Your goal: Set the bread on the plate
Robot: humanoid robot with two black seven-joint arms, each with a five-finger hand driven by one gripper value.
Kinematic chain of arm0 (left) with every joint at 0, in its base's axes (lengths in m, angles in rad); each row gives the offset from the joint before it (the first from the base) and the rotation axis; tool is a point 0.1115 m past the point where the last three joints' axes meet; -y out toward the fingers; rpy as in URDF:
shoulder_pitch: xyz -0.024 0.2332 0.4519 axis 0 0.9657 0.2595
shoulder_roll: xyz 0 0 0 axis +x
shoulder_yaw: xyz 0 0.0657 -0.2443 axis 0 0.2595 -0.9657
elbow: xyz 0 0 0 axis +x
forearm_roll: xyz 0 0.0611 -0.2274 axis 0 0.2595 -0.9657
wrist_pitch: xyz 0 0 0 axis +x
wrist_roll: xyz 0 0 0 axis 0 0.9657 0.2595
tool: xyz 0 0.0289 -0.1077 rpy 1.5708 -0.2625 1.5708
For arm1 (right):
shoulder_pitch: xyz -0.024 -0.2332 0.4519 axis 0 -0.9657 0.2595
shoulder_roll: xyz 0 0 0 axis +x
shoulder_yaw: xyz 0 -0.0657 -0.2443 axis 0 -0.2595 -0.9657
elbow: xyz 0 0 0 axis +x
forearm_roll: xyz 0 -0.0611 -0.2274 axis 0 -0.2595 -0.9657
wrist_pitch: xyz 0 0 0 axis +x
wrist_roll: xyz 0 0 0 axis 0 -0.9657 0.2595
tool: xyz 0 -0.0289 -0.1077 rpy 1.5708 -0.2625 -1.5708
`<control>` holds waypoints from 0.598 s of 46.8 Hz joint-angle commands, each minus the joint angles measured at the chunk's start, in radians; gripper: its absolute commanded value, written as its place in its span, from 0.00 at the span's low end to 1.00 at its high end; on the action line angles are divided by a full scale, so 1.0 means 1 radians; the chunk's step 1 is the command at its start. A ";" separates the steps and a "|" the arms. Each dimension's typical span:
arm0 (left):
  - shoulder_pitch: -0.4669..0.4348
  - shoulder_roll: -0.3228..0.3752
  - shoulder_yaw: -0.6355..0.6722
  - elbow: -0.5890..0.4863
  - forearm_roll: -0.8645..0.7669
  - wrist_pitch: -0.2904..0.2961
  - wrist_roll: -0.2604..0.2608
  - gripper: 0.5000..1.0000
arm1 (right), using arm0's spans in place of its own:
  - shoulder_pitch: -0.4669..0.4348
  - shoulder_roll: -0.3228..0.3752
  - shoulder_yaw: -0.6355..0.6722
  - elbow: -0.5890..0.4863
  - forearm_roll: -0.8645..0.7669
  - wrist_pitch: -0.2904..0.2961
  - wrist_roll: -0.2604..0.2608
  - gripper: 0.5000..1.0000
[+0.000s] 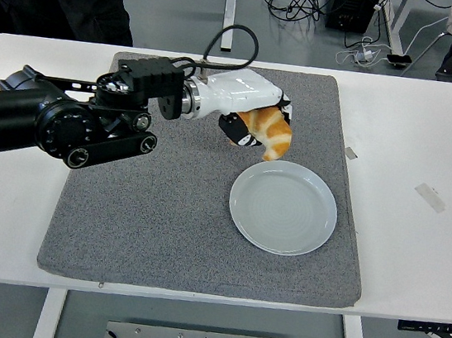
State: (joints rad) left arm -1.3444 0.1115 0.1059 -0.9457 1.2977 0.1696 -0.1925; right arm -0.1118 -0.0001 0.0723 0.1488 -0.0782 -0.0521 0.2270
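White surface (431, 129) carries a grey mat (161, 219) with the plate (282, 207) on it. We note the left hand (253, 123) closed around the bread (271, 132), held in the air just beyond the plate's far rim. Transport step, we judge; next: carry over plate centre, lower, release.

plate (282, 218) unobstructed from above, grey mat (145, 217) bare around it

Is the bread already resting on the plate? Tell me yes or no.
No, the bread is held in the left hand above the grey mat, just past the plate's far rim, and the plate is bare.
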 commanded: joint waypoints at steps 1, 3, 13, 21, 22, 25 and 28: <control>0.001 -0.044 0.001 0.019 0.000 -0.001 -0.002 0.00 | 0.000 0.000 0.000 0.000 0.000 0.000 0.000 1.00; 0.001 -0.067 0.001 0.030 0.002 -0.001 -0.005 0.00 | 0.000 0.000 0.000 0.000 0.000 0.000 0.000 1.00; 0.002 -0.111 0.061 0.055 0.002 0.001 -0.015 0.00 | 0.000 0.000 0.000 0.000 0.000 0.000 0.000 1.00; 0.013 -0.111 0.072 0.061 0.003 0.001 -0.015 0.00 | 0.000 0.000 0.000 0.000 0.000 0.000 0.000 1.00; 0.016 -0.111 0.074 0.065 0.002 0.001 -0.015 0.00 | 0.000 0.000 0.000 0.000 0.000 0.000 0.000 1.00; 0.021 -0.111 0.080 0.068 0.002 0.001 -0.016 0.00 | 0.000 0.000 0.000 0.000 0.000 0.000 0.000 1.00; 0.022 -0.111 0.087 0.068 0.002 0.001 -0.025 0.00 | 0.000 0.000 0.000 0.000 0.000 0.000 0.000 1.00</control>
State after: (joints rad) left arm -1.3246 -0.0001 0.1878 -0.8778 1.2995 0.1703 -0.2097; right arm -0.1120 0.0000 0.0722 0.1488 -0.0782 -0.0519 0.2270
